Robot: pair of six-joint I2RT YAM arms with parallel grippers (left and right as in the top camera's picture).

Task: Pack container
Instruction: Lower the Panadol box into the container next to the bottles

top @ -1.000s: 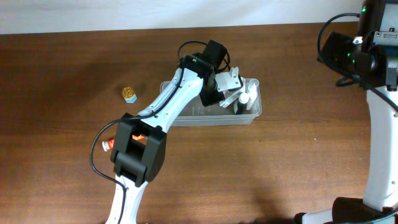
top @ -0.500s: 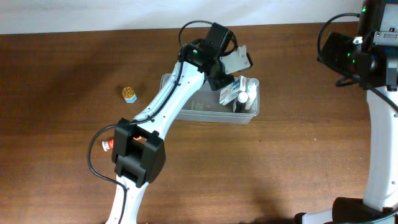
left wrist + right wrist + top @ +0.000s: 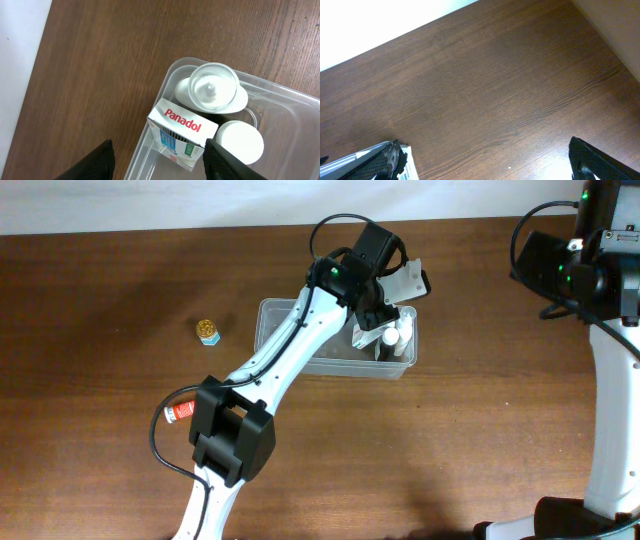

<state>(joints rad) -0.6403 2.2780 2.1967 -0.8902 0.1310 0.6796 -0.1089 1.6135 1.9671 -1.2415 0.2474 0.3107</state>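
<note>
The wood-grain table (image 3: 100,300) is dark brown. The rectangular plastic tub (image 3: 290,330) is clear and translucent. The small cardboard box (image 3: 182,132) is white with red lettering and blue-green stripes. The round plastic bottle top (image 3: 241,141) is white.

- The left gripper (image 3: 159,143) has risen out of the container (image 3: 290,315), shifting toward the overhead frame's upper right.
- Its jaws have widened, leaving the Panadol box (image 3: 366,335) free inside.
</note>
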